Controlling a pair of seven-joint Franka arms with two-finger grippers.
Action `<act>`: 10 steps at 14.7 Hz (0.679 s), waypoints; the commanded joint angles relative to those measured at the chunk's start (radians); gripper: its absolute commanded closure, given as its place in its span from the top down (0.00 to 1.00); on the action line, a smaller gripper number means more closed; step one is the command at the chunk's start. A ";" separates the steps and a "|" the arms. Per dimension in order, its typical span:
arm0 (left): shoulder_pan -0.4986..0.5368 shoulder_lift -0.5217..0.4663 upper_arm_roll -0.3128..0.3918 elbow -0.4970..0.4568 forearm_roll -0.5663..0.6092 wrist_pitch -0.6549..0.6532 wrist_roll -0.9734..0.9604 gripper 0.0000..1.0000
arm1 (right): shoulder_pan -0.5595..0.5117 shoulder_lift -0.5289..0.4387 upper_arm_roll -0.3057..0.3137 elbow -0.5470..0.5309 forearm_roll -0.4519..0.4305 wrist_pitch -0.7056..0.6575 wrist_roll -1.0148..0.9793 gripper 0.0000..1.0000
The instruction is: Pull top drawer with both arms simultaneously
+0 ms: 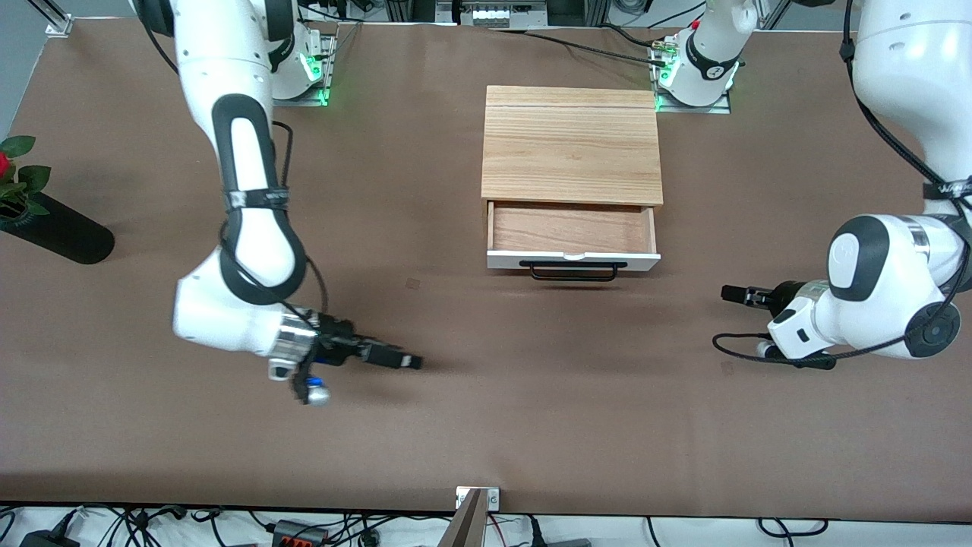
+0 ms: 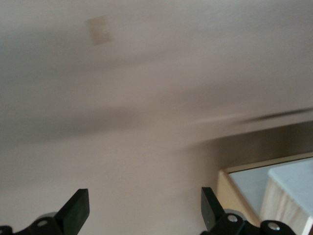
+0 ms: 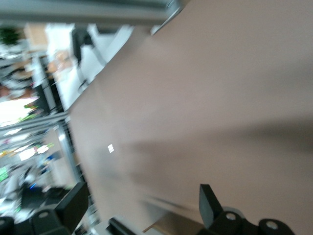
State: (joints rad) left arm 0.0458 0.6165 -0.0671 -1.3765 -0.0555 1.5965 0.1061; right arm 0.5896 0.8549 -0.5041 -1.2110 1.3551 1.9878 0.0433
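I see the top drawer slid partway out of the wooden box at the middle of the desk, its reddish-brown inside exposed and its black bar handle facing the front camera. Neither arm touches it. My left gripper hangs over bare desk toward the left arm's end, its fingers spread wide and released, grasping nothing. My right gripper hangs over the desk toward the right arm's end, its fingers likewise parted and empty. A dark vase with a red rose lies at the desk's edge.
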 commanded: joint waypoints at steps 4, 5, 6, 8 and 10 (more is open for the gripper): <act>-0.018 -0.229 0.029 -0.088 0.071 -0.070 -0.025 1.00 | -0.027 -0.043 -0.285 0.089 -0.203 -0.367 0.095 1.00; -0.030 -0.297 0.036 -0.129 0.063 -0.061 -0.028 1.00 | -0.054 -0.046 -0.303 0.097 -0.261 -0.412 0.102 1.00; -0.044 -0.352 0.044 -0.162 0.056 -0.046 -0.031 1.00 | -0.077 -0.048 -0.313 0.122 -0.322 -0.437 0.110 1.00; -0.087 -0.458 0.088 -0.243 0.033 0.029 -0.031 1.00 | -0.094 -0.056 -0.310 0.166 -0.492 -0.451 0.127 1.00; -0.141 -0.553 0.159 -0.340 0.008 0.149 -0.026 1.00 | -0.102 -0.150 -0.233 0.159 -0.751 -0.443 0.125 1.00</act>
State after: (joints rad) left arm -0.0379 0.1976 0.0213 -1.5449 -0.0217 1.6227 0.0822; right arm 0.4951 0.7785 -0.8082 -1.0736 0.7985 1.5589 0.1255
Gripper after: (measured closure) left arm 0.000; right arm 0.000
